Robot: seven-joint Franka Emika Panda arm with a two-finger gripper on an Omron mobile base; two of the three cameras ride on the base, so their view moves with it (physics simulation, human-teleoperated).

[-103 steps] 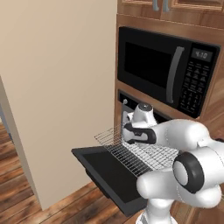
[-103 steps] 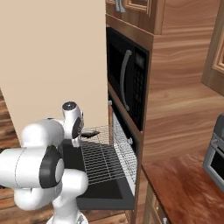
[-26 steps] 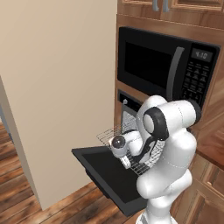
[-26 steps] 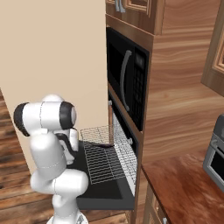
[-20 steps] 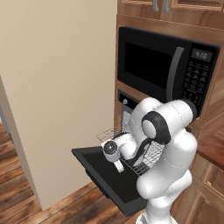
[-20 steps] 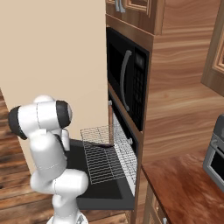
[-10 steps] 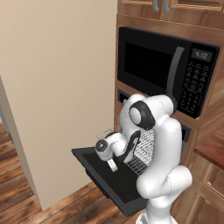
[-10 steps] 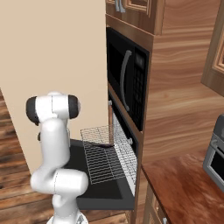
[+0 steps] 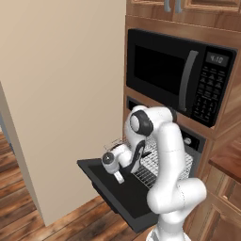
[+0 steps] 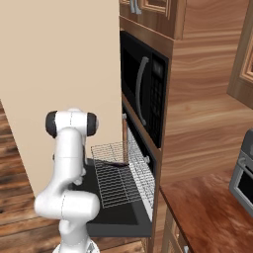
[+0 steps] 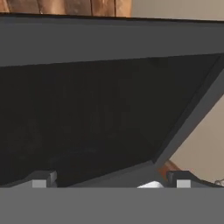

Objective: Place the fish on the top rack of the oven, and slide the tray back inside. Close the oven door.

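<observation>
Oven door (image 9: 123, 196) is seen lowered flat, a black panel with a dark glass face, jutting out from the oven (image 10: 143, 163) beneath a black microwave (image 9: 179, 80). The top rack (image 10: 121, 175), a silver wire grid, is pulled out over the open door. The white arm is bent down over the door's left part, and the gripper (image 9: 118, 178) is held low, close above the dark glass. In the hand view the glass face (image 11: 87, 113) is shown near, with two finger tips (image 11: 40, 180) set well apart at the bottom, so the jaws are judged released, with nothing between them. The fish can be made out on the rack
</observation>
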